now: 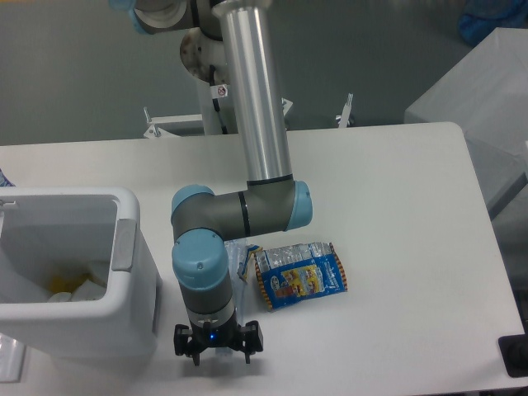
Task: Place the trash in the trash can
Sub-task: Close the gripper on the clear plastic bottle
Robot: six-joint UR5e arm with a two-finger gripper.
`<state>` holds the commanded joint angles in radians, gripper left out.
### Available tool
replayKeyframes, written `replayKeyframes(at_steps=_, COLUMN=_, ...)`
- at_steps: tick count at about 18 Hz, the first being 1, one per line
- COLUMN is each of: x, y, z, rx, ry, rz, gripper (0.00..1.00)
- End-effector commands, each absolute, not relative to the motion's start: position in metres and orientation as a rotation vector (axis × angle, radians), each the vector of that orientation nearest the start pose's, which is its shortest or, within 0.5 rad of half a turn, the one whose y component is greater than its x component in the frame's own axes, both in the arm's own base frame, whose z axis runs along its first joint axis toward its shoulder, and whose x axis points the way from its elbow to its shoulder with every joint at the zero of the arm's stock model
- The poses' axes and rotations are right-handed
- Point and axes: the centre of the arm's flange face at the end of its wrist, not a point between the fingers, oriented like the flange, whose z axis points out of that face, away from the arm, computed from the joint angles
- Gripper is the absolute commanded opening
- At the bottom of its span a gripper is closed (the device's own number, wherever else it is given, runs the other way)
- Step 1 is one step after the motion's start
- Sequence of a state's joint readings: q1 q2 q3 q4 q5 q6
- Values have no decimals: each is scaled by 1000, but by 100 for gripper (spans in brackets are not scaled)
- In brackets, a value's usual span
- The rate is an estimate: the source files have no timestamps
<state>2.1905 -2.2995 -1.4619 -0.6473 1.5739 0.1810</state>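
The blue-and-silver snack wrapper [299, 275] lies flat on the white table, right of the arm's wrist. A bit of the crushed clear bottle [242, 256] shows between wrist and wrapper; the arm hides the rest. The white trash can [132, 272] stands at the left edge with its mouth facing up and yellow and white scraps inside. My gripper [218, 348] points down near the table's front edge, just right of the can's front corner and left of and in front of the wrapper. Its fingers are spread open and hold nothing.
A black object [513, 355] sits at the table's front right corner. A grey-white surface [483, 99] stands beyond the right edge. A clear item [8, 360] lies in front of the can at the far left.
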Motion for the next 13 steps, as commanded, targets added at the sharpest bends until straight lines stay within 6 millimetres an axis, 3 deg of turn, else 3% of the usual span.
replayKeyframes(at_steps=8, x=-307, y=663, z=180, rx=-2816, ry=-592, rz=166, gripper=96)
replayKeyframes(at_steps=13, x=-307, y=663, z=181, rx=-2814, ry=-594, rz=168, gripper=79)
